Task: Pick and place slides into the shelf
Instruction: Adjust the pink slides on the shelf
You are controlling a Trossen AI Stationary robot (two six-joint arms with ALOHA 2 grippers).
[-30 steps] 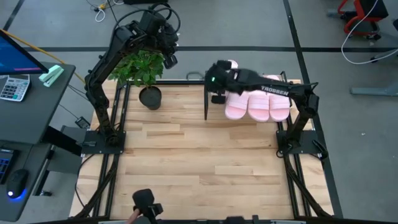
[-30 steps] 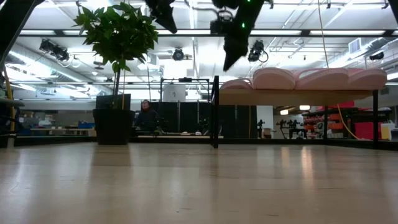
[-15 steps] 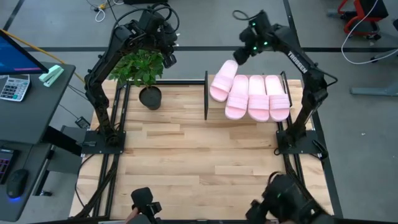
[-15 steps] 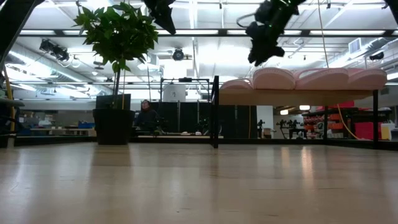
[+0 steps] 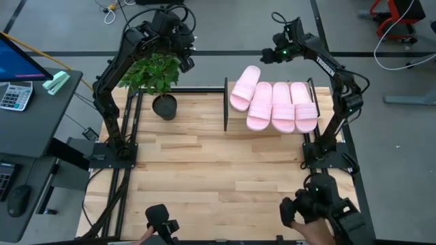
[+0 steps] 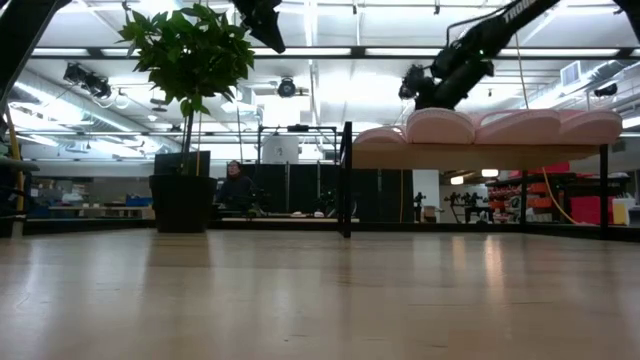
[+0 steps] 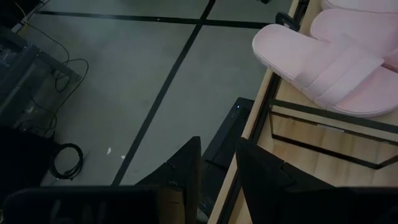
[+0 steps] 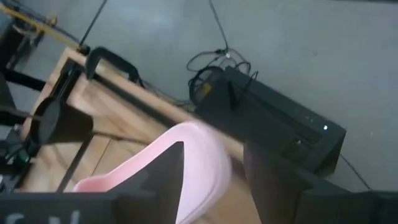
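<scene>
Slides [image 5: 274, 103]: you've got all four on top of the shelf [image 5: 226, 109], at the tabletop's [image 5: 204, 170] far right corner. From the high view, three lie parallel and touching; the fourth, at the shelf's left end, is skewed, heel angled out past the shelf's far edge. You can't see that skew in the low view, which shows only four pink humps in a row on the wood panel, w/ open room under it between the black legs. Left wrist view catches the skewed slide overhanging the frame edge.

Right gripper [image 5: 267, 57] hangs off the tabletop, beyond the far edge, just past the skewed slide's heel; fingers [image 8: 158, 180] apart, nothing between them, the slide's pink end visible beyond. Left gripper [image 5: 187, 58] is up beyond the far edge near the far left corner, above the potted plant [image 5: 155, 78]; fingers [image 7: 186, 165] at a narrow gap, holding nothing.

Room: near half and centre of the tabletop are bare wood. The plant stands left of the shelf, well apart from it. A person's bare hand [image 5: 300, 209] shows by the near right corner, and a seated person [image 6: 236, 188] is far back in the room.
</scene>
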